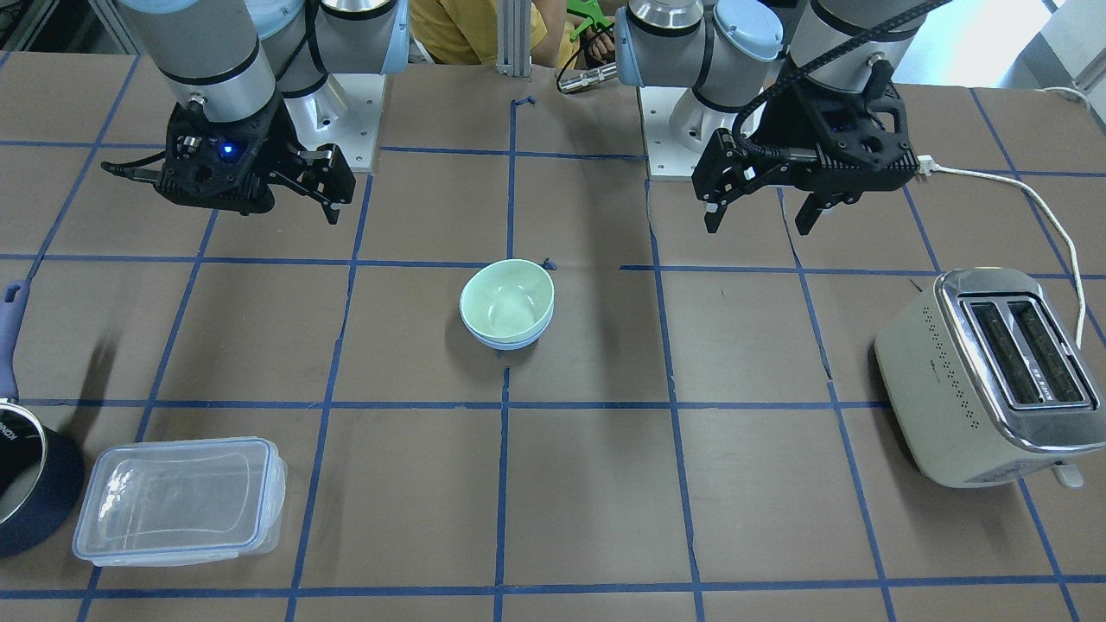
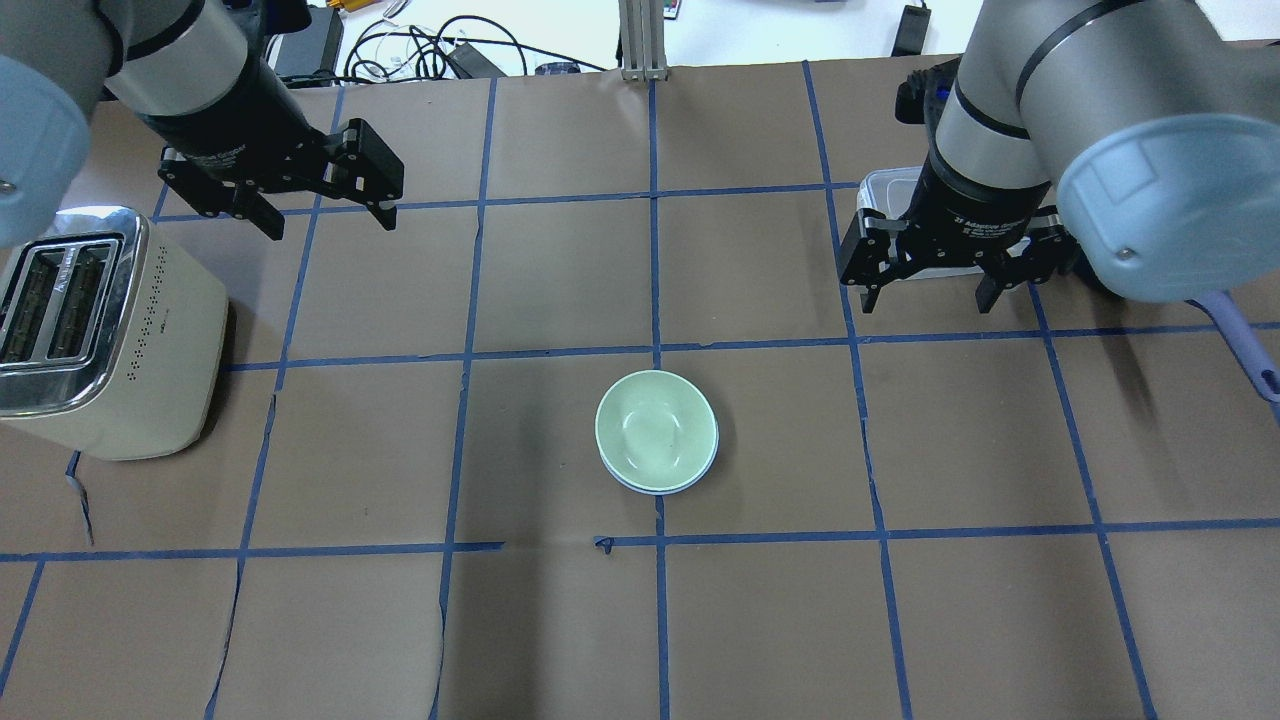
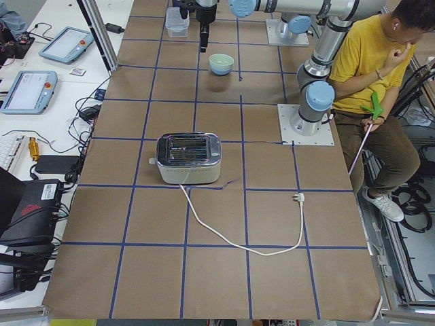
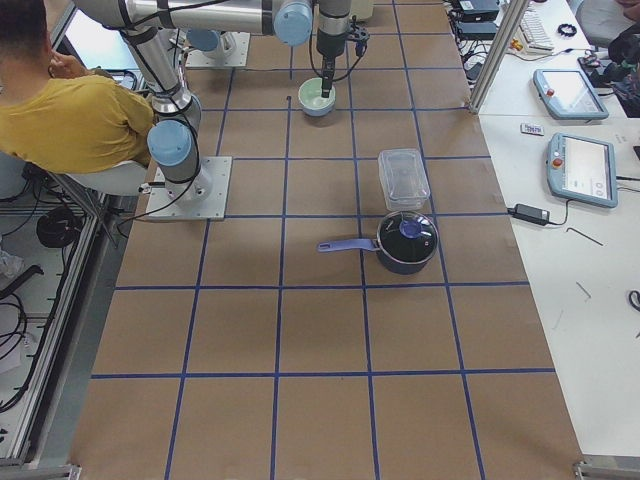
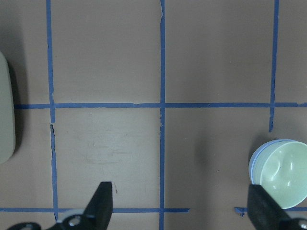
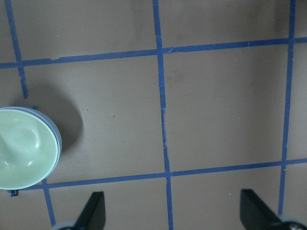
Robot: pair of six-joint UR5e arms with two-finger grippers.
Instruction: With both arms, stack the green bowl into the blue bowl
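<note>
The green bowl [image 1: 507, 300] sits nested inside the blue bowl [image 1: 510, 343] at the middle of the table; only the blue rim shows beneath it. Both also show in the overhead view, green bowl [image 2: 655, 428] in blue bowl [image 2: 652, 490]. My left gripper [image 2: 330, 222] is open and empty, raised, well away from the bowls towards the toaster side. My right gripper [image 2: 927, 300] is open and empty, raised on the other side. The left wrist view shows the green bowl [image 5: 283, 175] at its right edge, the right wrist view shows the green bowl [image 6: 24, 148] at its left edge.
A cream toaster [image 2: 100, 330] stands on my left side, its white cable [image 1: 1037, 207] trailing back. A clear plastic container [image 1: 181, 497] and a dark navy pot [image 1: 26, 484] with a purple handle stand on my right side. A person in yellow [image 3: 374, 61] sits behind the robot's base.
</note>
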